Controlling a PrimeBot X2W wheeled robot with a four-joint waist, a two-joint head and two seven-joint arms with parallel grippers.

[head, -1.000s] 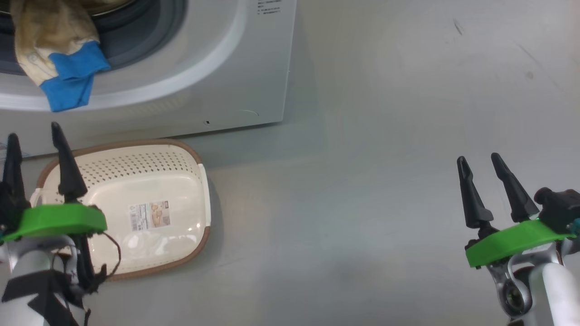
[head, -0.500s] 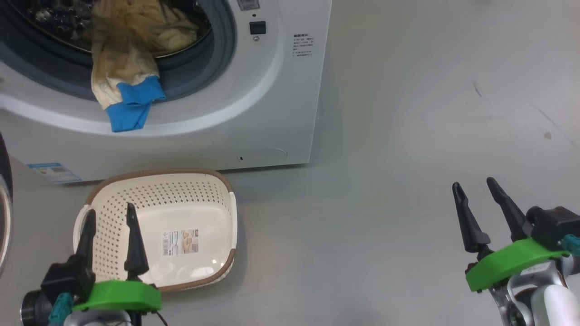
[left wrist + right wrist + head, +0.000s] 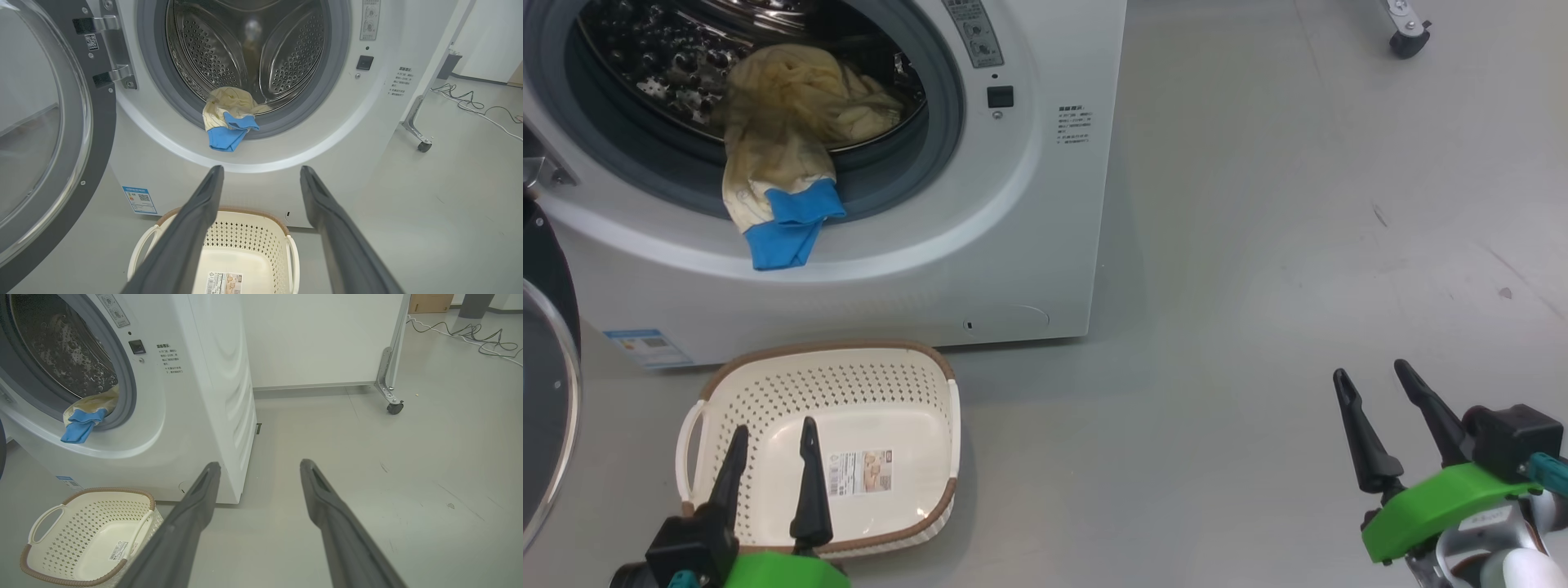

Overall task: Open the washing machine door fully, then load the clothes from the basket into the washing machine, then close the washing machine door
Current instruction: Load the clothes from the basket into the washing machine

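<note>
The large white front-loading washing machine (image 3: 1029,245) stands on the grey floor (image 3: 1217,327). Its round door with a glossy black rim and clear glass bowl (image 3: 61,143) is swung wide open on the machine's left side, hanging from metal hinges. The pale cream-yellow cloth garments with blue trim (image 3: 784,171) lie in the mouth of the perforated steel drum (image 3: 253,45). They are draped over the lower part of the grey rubber gasket (image 3: 931,171), and the blue end hangs out onto the white front.

The small cream perforated plastic basket with a brown rim (image 3: 825,349) sits on the floor just in front of the machine, below the opening, a label sticker showing on its floor.

The left gripper (image 3: 773,425) hovers above the near part of the basket, its dark fingers apart and holding nothing. The right gripper (image 3: 1369,369) hangs over bare floor well to the right of the machine, its fingers likewise spread and holding nothing.
</note>
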